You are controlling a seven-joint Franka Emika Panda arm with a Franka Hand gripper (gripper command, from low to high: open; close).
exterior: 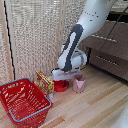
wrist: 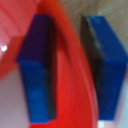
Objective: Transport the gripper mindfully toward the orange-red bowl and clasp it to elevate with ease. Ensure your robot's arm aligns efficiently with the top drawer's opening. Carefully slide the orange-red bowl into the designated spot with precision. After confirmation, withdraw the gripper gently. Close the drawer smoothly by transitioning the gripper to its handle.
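wooden floor: arm bent down, hand straddling bowl rim.

Glossy white rounded arm with a black joint patch, ending in a white gripper with blue fingers

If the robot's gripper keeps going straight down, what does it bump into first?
Probably the orange-red bowl. In the wrist view the gripper has one blue finger on each side of the bowl's rim, so the bowl's inside looks closest, though depth is blurry.
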